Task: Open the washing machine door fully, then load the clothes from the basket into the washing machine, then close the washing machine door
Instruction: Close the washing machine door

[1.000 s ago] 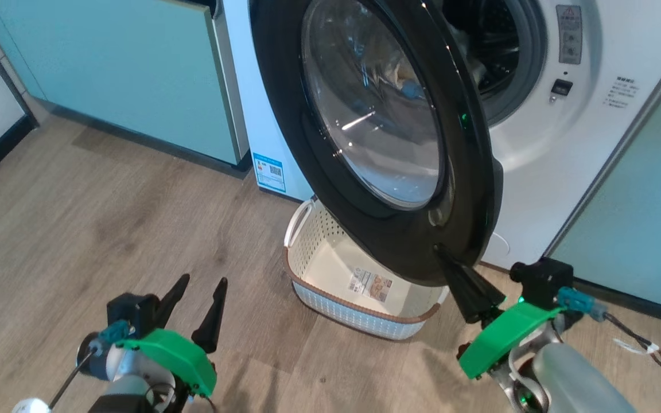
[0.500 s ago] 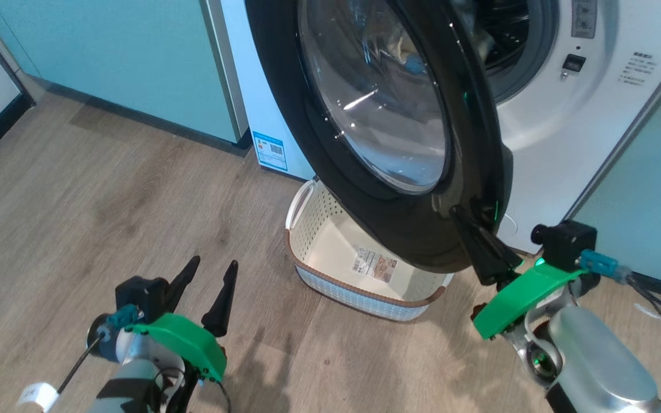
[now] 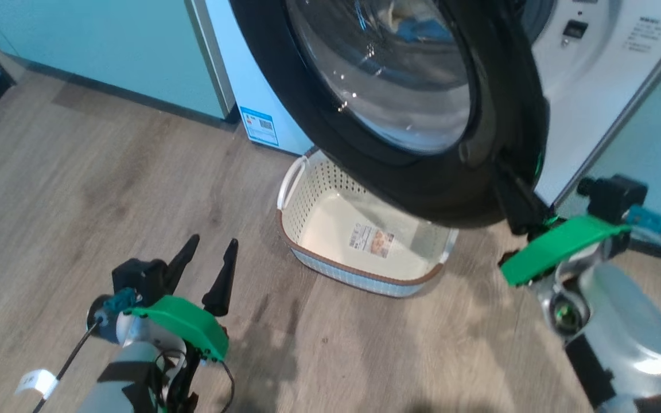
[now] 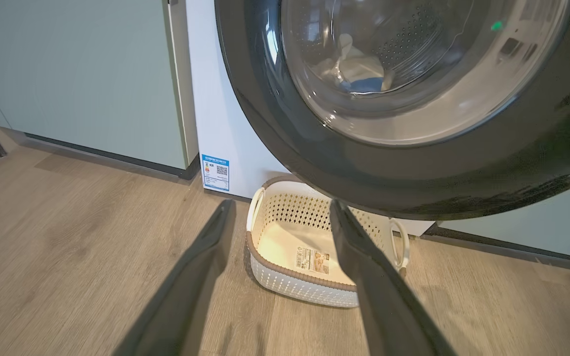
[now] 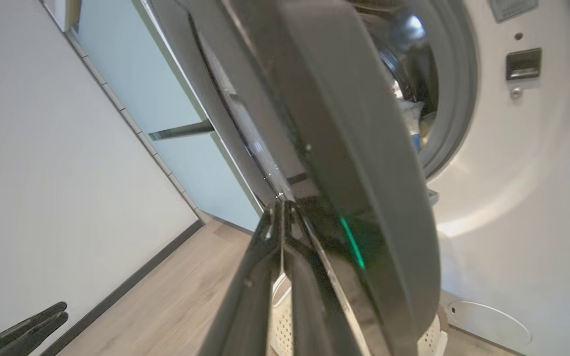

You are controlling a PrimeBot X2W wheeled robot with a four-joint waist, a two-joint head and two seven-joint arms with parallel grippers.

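Your right end effector point(image 5: 281, 207), pinched closed, may skid off the glossy washing machine door point(image 3: 416, 192); left end effector point(image 3: 213, 245) gapes wide.

My head camera looks forward and down from high up onto the wooden floor point(image 3: 78, 172), with the washing machine door point(image 3: 376, 86) close across the top of its picture. My left wrist camera sits low and faces the washing machine point(image 4: 215, 123) almost level, along my left gripper point(image 4: 281, 203). It shares the basket point(image 4: 295, 291) and the door's glass with the head view. My right wrist camera is tilted and very near the door's edge, looking along my right gripper point(image 5: 281, 207).
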